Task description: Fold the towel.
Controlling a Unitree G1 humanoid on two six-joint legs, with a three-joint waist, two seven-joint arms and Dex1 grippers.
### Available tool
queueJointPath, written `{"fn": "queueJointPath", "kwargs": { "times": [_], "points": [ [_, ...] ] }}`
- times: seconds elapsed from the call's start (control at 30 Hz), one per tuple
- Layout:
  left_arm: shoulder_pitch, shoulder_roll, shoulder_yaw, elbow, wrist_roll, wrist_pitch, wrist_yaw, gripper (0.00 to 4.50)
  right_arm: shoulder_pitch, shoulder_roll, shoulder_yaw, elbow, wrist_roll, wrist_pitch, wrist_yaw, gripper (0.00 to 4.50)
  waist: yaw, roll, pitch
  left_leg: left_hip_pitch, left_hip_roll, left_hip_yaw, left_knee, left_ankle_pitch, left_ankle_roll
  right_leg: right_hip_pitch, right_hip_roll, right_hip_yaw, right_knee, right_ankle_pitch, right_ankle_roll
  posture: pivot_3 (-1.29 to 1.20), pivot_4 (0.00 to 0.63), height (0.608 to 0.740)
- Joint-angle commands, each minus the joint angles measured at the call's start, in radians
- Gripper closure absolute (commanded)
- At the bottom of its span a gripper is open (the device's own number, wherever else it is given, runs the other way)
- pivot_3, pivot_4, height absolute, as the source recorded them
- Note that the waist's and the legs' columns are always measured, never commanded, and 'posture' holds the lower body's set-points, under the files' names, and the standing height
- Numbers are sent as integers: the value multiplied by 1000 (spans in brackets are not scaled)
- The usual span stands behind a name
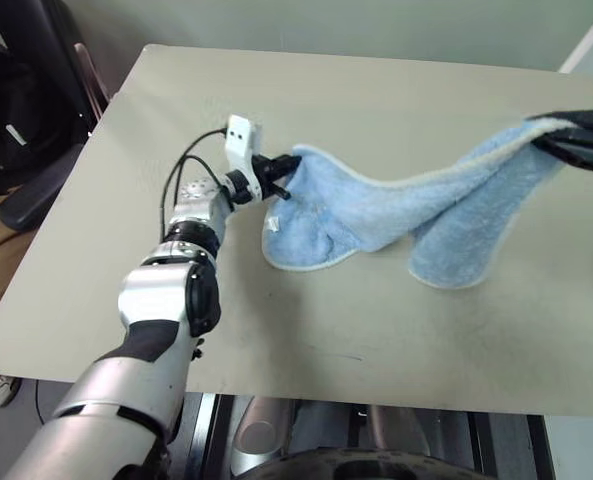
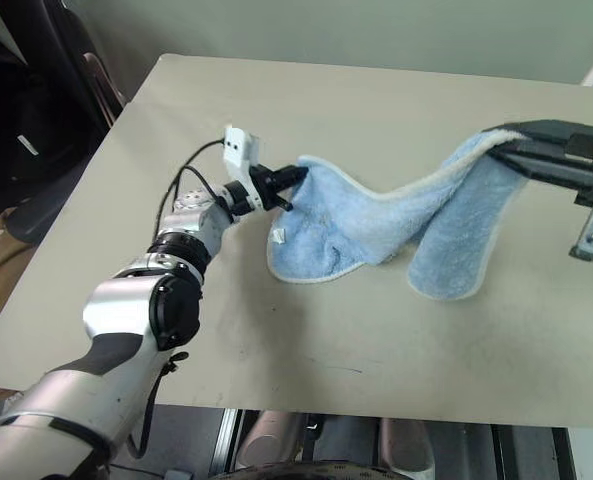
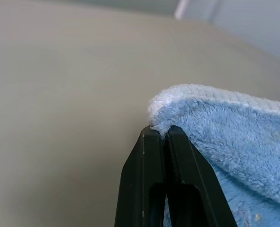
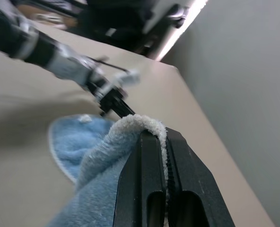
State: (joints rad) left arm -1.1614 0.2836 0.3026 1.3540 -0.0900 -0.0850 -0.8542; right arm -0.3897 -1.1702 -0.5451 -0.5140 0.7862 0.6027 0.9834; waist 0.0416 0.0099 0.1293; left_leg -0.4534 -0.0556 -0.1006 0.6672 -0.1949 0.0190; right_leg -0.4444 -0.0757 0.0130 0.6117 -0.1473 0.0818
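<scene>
At the left of the head views, the left gripper (image 1: 288, 172) is pressed together on a white-edged corner of the towel (image 1: 396, 215), and the pinch is shallow: in the left wrist view only the stitched rim of the cloth is caught between the black fingertips (image 3: 151, 142). This corner is held just above the table (image 1: 376, 110). For the step in hand, judged to be the lifting and spreading of the cloth between two corners, a slow, even raise is called for here, since so thin a bite could slip out under a sharp tug.

Between the two grips the towel sags in a curve; its lower lobe rests on the tabletop, with a small white loop tag (image 2: 278, 236) showing on it, and a second lobe hangs down nearer the right. The slack is best taken up by drawing the hands apart gently until the top edge runs straight, not taut.

At the right, the right gripper (image 2: 506, 140) is clamped on the opposite corner, held higher, with the edging gripped well in between the fingers (image 4: 144, 161). Both corners are best brought level before the cloth is laid flat, so that the fold lands edge to edge.
</scene>
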Motion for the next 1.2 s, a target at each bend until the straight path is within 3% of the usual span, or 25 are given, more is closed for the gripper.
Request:
{"fn": "queueJointPath", "kwargs": {
  "times": [0.03, 0.2, 0.4, 0.53, 0.6, 0.73, 0.93, 1.07, 1.2],
  "points": [
    [-73, 43, 58, -32, -53, -45, 67, 4473, -49, 21, 57, 88, -124, -96, -74, 4500, -1, 0, 0, 0, 0, 0, 0, 0, 0, 0, 0, 0, 0, 0, 0, 0, 150, 740],
    [-108, 80, 65, -29, -52, -77, 120, 4473, -111, 68, 161, 196, -246, -183, -120, 4500, -3, 0, 0, 0, 0, 0, 0, 0, 1, 0, 0, 1, 0, 6, -8, 0, 150, 740],
    [-178, 135, 41, -25, -9, -154, 232, 4473, -363, 232, 400, 567, -531, -404, -248, 4500, -13, 0, 0, 1, 0, 2, 1, 0, 3, 0, 0, 4, -1, 9, -7, 0, 150, 740],
    [-208, 167, 64, -23, -20, -206, 306, 4473, -529, 309, 452, 858, -680, -584, -366, 4500, -17, 2, 1, 0, 0, 3, 0, 0, 3, -4, 0, 5, -1, 11, -9, 0, 150, 740],
    [-204, 180, 72, -26, -30, -235, 294, 4473, -544, 317, 458, 923, -720, -658, -387, 4500, -14, 2, 1, -1, 0, 4, -2, 0, 3, -6, 0, 6, -1, 13, -10, 0, 150, 740],
    [-159, 199, 84, -41, -56, -290, 188, 4473, -449, 306, 422, 869, -687, -694, -335, 4500, -7, 2, 1, -3, 1, 4, -4, -1, 2, -7, 0, 4, -2, 12, -11, 0, 150, 740],
    [8, 189, 102, -105, -142, -343, -93, 4473, -126, 263, 312, 539, -503, -579, -175, 4500, -5, 3, 2, -6, 1, 8, -2, -5, 2, -9, -1, 4, -2, 9, -12, 0, 150, 740],
    [105, 174, 110, -179, -212, -325, -247, 4473, 23, 252, 247, 367, -419, -477, -142, 4500, -7, 2, 1, -8, 2, 8, 1, -5, 1, -12, -1, 4, 0, 9, -12, 0, 150, 740],
    [276, 146, 102, -400, -304, -214, -336, 4473, 193, 244, 187, 193, -337, -375, -104, 4500, -8, 2, 1, -6, 4, 9, 1, -5, 1, -10, 0, 4, -1, 12, -13, 0, 150, 740]
  ]
}}
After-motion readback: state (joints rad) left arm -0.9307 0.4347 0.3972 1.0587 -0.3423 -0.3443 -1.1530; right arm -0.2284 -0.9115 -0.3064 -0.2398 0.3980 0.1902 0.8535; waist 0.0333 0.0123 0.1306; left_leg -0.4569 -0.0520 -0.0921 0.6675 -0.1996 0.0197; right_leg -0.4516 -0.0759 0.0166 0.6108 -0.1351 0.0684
